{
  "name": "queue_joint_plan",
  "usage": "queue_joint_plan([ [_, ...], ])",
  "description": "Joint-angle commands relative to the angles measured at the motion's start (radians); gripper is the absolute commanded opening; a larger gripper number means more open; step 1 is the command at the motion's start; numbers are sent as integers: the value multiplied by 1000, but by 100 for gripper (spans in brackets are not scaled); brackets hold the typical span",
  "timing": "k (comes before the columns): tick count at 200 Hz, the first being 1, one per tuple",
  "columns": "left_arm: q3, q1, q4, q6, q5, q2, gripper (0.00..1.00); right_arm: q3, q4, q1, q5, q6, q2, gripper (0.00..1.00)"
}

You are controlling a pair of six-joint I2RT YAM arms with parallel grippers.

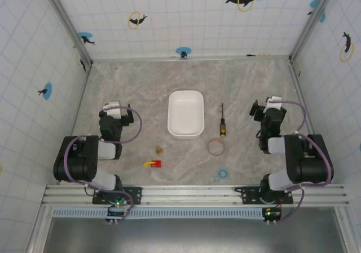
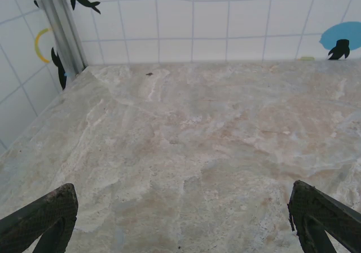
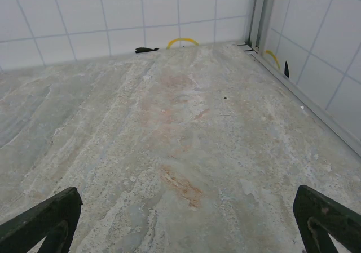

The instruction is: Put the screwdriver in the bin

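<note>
White plastic, the bin point(image 1: 185, 93) is sitting on the worktop point(image 1: 141, 84) between the two arms. The screwdriver point(image 1: 222, 121) is lying flat just beside the bin, off to the left of the right end effector point(image 1: 269, 109) and well apart from it, its handle pointing back toward the arm bases. That end effector is hanging with fingers spread wide, gripping nothing. The left end effector point(image 1: 115, 110) is likewise splayed and holding nothing, with the bin lying to its right and the screwdriver beyond that.
</note>
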Motion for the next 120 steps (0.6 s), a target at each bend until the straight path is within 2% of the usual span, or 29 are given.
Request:
queue_joint_plan([
  [1,22,5,21,5,14,5,98,5,39,-4,1,0,-2,99],
  [69,21,3,21,6,14,4,98,9,36,-6,-5,-2,-3,99],
  [120,30,7,24,4,4,1,98,104,-214,0,19,-4,-106,99],
])
